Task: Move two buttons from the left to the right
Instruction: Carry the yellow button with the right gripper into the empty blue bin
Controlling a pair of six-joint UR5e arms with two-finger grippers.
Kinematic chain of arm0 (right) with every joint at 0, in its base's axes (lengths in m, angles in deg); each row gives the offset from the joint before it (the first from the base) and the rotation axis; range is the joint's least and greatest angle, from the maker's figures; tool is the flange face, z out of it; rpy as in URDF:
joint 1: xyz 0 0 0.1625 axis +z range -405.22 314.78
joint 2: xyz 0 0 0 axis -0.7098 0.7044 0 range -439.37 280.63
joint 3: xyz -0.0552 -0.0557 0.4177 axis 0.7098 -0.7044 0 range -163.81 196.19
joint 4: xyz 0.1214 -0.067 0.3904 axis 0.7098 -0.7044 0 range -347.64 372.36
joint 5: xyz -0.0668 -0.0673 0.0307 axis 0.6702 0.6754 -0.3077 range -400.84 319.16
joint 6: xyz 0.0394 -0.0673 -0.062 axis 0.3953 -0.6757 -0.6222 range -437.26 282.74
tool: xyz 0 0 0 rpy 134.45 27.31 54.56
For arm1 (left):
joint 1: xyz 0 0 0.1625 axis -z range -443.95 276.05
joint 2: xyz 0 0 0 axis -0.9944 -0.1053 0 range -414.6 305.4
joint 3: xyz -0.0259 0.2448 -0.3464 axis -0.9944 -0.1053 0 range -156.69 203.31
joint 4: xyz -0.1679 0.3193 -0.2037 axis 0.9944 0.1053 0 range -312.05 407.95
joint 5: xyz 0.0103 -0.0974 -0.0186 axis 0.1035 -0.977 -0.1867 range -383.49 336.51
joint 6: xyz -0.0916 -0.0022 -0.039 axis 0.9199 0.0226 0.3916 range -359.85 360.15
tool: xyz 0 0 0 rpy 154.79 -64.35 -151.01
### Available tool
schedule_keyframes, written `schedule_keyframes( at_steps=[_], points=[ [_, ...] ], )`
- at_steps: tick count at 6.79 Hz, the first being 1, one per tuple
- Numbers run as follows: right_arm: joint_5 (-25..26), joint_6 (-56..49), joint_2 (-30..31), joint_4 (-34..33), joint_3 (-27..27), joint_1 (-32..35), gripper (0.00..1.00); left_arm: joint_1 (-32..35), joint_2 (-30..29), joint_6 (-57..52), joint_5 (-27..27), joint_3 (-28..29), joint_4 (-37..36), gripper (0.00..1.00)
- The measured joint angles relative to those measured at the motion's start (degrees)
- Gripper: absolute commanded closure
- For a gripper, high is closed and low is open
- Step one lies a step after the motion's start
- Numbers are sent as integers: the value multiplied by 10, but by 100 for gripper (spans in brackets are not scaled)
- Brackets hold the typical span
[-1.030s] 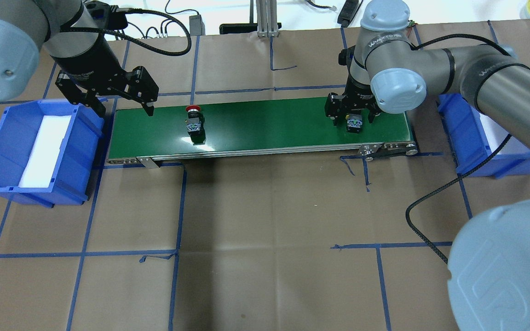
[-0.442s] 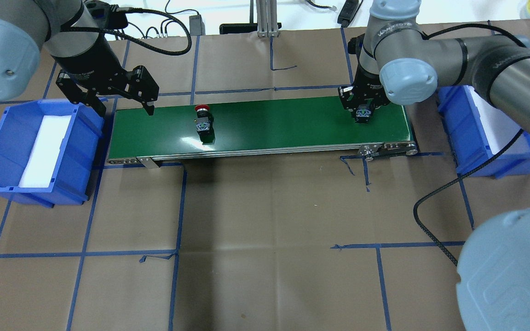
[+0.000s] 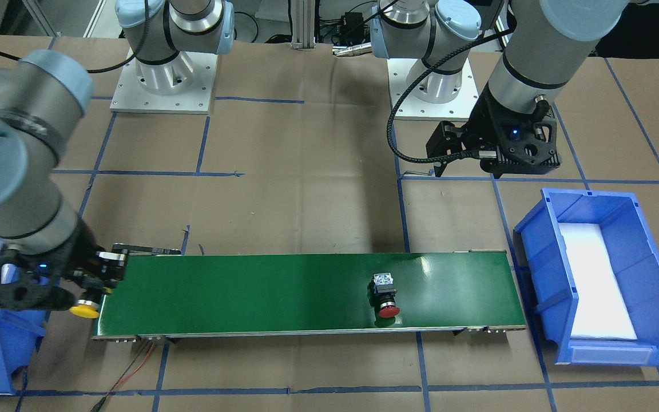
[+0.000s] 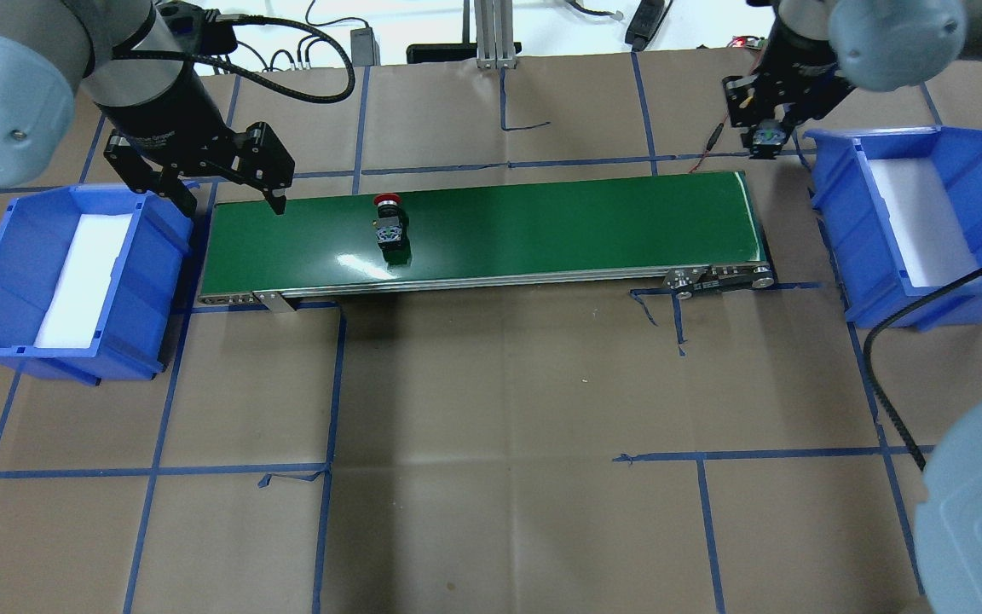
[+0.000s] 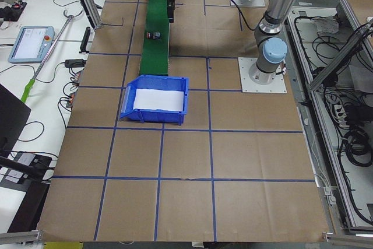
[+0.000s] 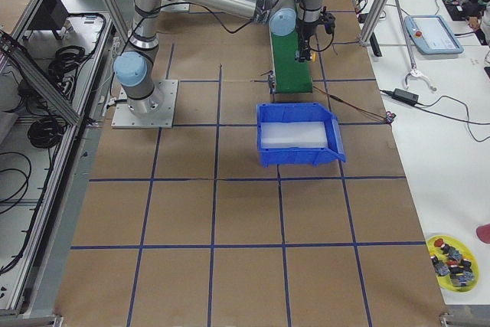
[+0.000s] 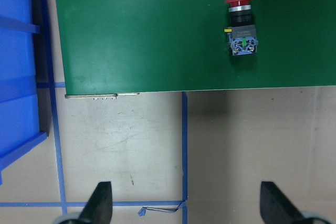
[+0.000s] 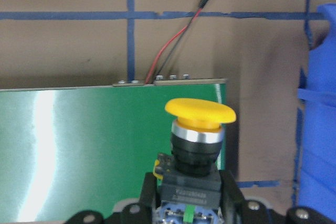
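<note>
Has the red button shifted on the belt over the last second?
Yes. In the overhead view the red button has moved right along the green belt, farther from its left end.

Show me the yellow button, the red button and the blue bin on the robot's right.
yellow button [image 8: 195, 150], right wrist view, black collar under the cap.
red button [image 7: 240, 20], left wrist view, black collar behind the cap.
right blue bin [image 4: 836, 213], overhead view, wall on the view's left.

Nothing legible anywhere — lettering on the left arm [image 4: 158, 107] is too blurred.
</note>
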Motion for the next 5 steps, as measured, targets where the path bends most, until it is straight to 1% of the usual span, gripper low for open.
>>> schedule_keyframes(
  at_steps=[1,2,3,5],
  points=[
    [0,-60,3,25,-21,-49,99,0,1,0,0,0,0,0],
    [-3,-113,4,35,-27,-94,99,0,2,-1,0,0,0,0],
    [-11,-158,6,35,-16,-130,99,0,4,-1,0,0,0,0],
    [-41,-216,13,-5,48,-172,99,0,3,-2,0,-1,0,0]
  ],
)
